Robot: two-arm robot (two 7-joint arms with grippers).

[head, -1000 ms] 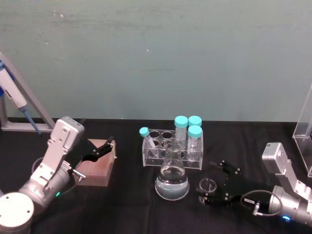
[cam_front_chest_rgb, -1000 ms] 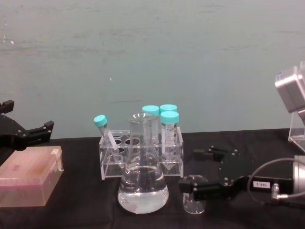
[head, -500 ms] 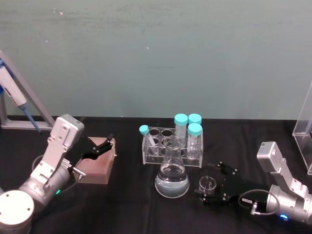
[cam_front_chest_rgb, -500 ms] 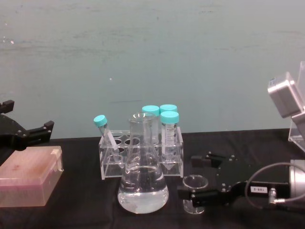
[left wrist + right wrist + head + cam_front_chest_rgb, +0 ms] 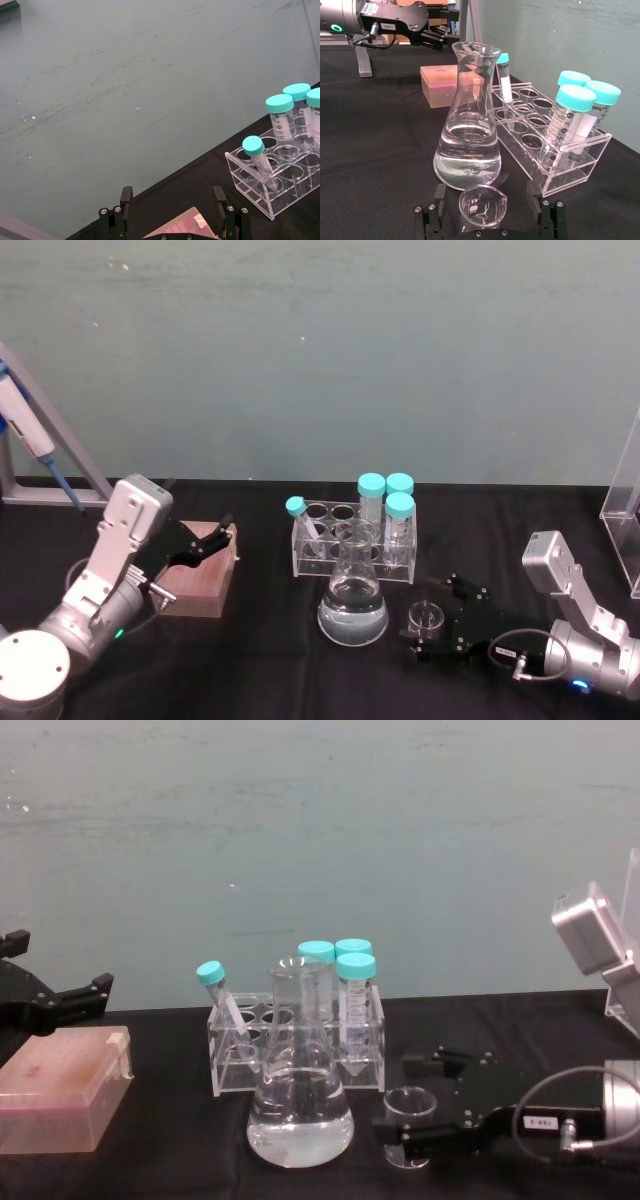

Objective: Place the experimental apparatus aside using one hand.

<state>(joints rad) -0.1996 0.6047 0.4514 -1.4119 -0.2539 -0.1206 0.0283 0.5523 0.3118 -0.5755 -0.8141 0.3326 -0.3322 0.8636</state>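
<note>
Small beaker (image 5: pixel 482 205) stands just right of the flask (image 5: pixel 352 605), near the tube rack (image 5: pixel 355 540). Right gripper (image 5: pixel 489 210) straddles it, its 2 fingers wide apart, gripping nothing. Judged light, slippery, fragile: grip the wall mid-height, gently. Left gripper (image 5: pixel 205 543) parked, fingers spread, over the box (image 5: pixel 195 580).

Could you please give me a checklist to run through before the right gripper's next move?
1. The small beaker sits between the fingers of the right gripper: ok.
2. Grip closed on the beaker: not ok, jaws open, gaps on both sides.
3. Beaker upright: ok.
4. The conical flask apart from the beaker: ok, but near.
5. The left gripper out of the way, over the pink box: ok.
</note>
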